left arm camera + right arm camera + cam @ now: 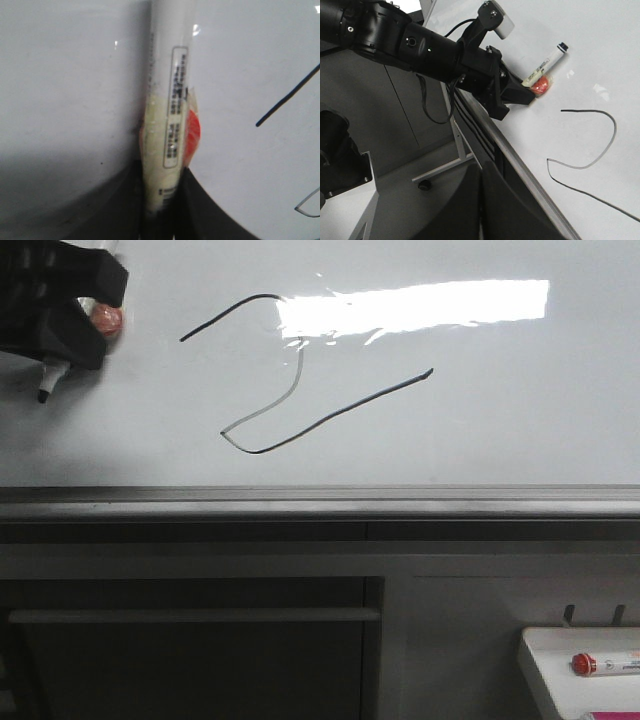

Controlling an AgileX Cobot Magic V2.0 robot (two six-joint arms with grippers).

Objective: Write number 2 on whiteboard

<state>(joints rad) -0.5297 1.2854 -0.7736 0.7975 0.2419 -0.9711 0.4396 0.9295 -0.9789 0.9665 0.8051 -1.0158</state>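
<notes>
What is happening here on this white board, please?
The left gripper holds a white marker with a black tip, clamped at its barrel, at the left part of the large glossy whiteboard. A thin black hand-drawn number 2 is already on the board, partly faint grey. The marker tip is well to the left of the line.

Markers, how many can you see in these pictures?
2. One marker is held in the left gripper against the whiteboard. A red-capped marker lies in the small white tray. Others may be out of frame.
</notes>
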